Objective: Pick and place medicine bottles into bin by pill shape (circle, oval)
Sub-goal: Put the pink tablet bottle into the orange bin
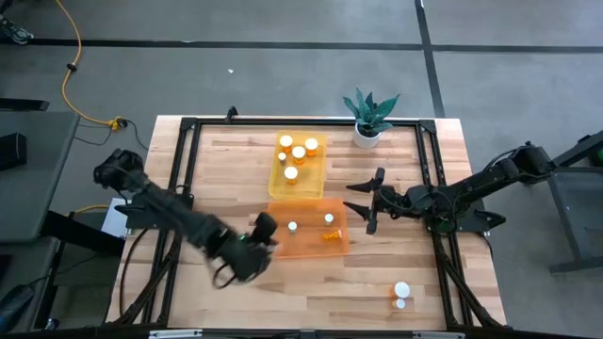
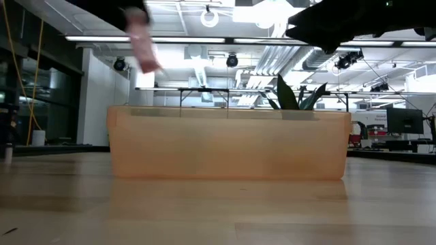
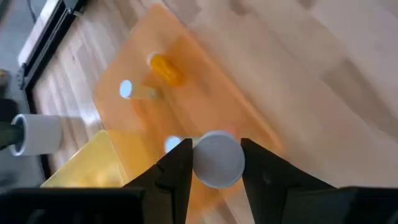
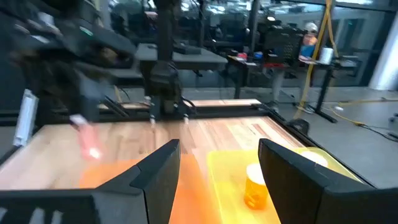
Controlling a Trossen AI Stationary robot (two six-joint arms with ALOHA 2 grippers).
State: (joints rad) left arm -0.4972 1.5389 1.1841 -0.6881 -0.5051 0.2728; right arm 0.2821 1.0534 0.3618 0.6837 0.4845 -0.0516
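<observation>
The left claw (image 3: 214, 163) clamps a white-capped bottle (image 3: 217, 159) over the orange bin (image 1: 311, 240), holding seemingly three bottles.

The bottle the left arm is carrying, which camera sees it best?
The left wrist view: the bottle, white cap forward, sits big between the left gripper jaws. High view hides it; low and right wrist views show blurs.
</observation>
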